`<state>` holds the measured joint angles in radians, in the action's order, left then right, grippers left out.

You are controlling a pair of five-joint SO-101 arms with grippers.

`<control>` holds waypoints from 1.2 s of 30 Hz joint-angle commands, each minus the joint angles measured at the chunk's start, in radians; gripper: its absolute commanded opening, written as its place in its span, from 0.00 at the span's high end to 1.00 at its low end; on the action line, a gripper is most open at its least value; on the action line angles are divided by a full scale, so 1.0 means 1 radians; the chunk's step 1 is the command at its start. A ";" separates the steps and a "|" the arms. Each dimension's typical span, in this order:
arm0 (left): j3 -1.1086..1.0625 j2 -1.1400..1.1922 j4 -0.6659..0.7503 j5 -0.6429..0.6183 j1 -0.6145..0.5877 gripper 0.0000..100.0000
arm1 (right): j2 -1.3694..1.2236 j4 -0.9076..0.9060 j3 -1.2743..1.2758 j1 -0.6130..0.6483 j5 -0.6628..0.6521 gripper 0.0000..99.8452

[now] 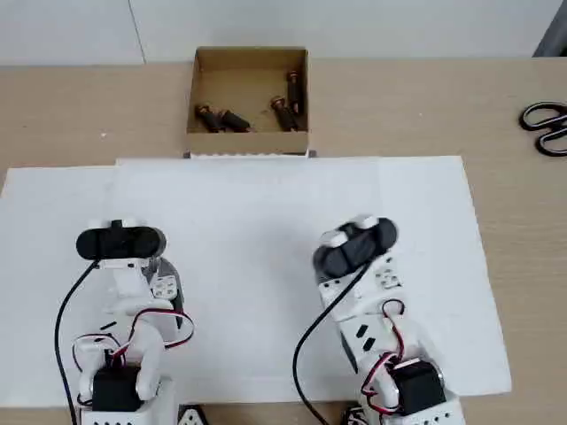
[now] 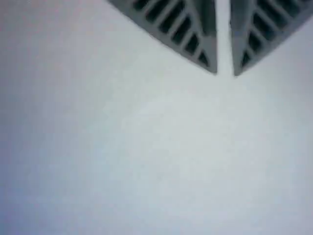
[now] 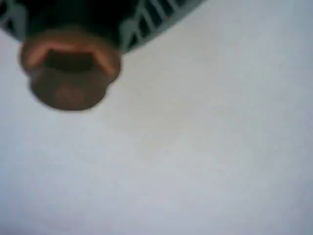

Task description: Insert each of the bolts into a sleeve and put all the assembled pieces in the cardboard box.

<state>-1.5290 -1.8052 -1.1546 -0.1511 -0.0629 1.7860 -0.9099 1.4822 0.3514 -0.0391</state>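
The cardboard box [image 1: 251, 62] stands at the table's far edge and holds several dark bolt-and-sleeve pieces [image 1: 223, 119]. Both arms are folded back over the white paper, the left arm [image 1: 120, 243] and the right arm [image 1: 355, 245]. In the left wrist view my left gripper [image 2: 225, 68] hangs just above the paper, its ribbed fingers [image 2: 193, 39] shut with a thin slit and nothing between them. In the right wrist view my right gripper [image 3: 73, 44] is shut on a bolt [image 3: 68, 73], whose copper-brown head points toward the camera; what is behind the head is dark and hidden.
A large white paper sheet [image 1: 266, 230] covers the table in front of the box. Black scissors [image 1: 545, 126] lie at the far right on the bare wood. The arms' cables [image 1: 306, 354] loop near the front edge.
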 commanded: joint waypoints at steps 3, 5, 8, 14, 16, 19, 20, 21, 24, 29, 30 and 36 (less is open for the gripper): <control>-0.015 -0.012 0.046 0.021 -0.008 0.99 | 0.010 0.030 -0.048 -0.081 0.054 1.00; -0.015 -0.012 0.044 0.021 -0.002 0.99 | 0.010 0.030 -0.048 -0.090 0.054 1.00; -0.018 -0.012 0.044 0.020 -0.006 0.99 | 0.010 0.030 -0.048 -0.090 0.054 1.00; -0.088 -0.012 0.046 0.021 -0.008 0.99 | 0.010 0.030 -0.048 -0.090 0.054 1.00; -0.088 -0.012 0.048 0.021 -0.008 0.99 | 0.010 0.030 -0.048 -0.090 0.054 1.00; -0.088 -0.012 0.048 0.021 -0.008 0.99 | 0.010 0.030 -0.086 -0.090 0.080 1.00; -0.088 -0.012 0.048 0.021 -0.008 0.99 | 0.010 0.030 -0.109 -0.087 0.110 1.00; -0.088 -0.012 0.048 0.021 -0.008 0.99 | 0.002 0.030 -0.133 -0.084 0.137 1.00; -0.088 -0.012 0.048 0.015 -0.009 0.99 | -0.004 0.030 -0.198 -0.081 0.152 1.00; -0.088 -0.012 0.046 0.014 -0.009 0.99 | -0.128 0.030 -0.318 -0.081 0.144 1.00; -0.088 -0.012 0.046 0.014 -0.009 0.99 | -0.173 0.030 -0.354 -0.081 0.146 1.00; -0.088 -0.012 0.046 0.018 -0.009 0.99 | -0.489 0.031 -0.572 -0.079 0.144 1.00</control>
<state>-1.6210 -1.8052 -1.1301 -0.1373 -0.0660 1.4270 -0.9099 1.0403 0.2700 0.0990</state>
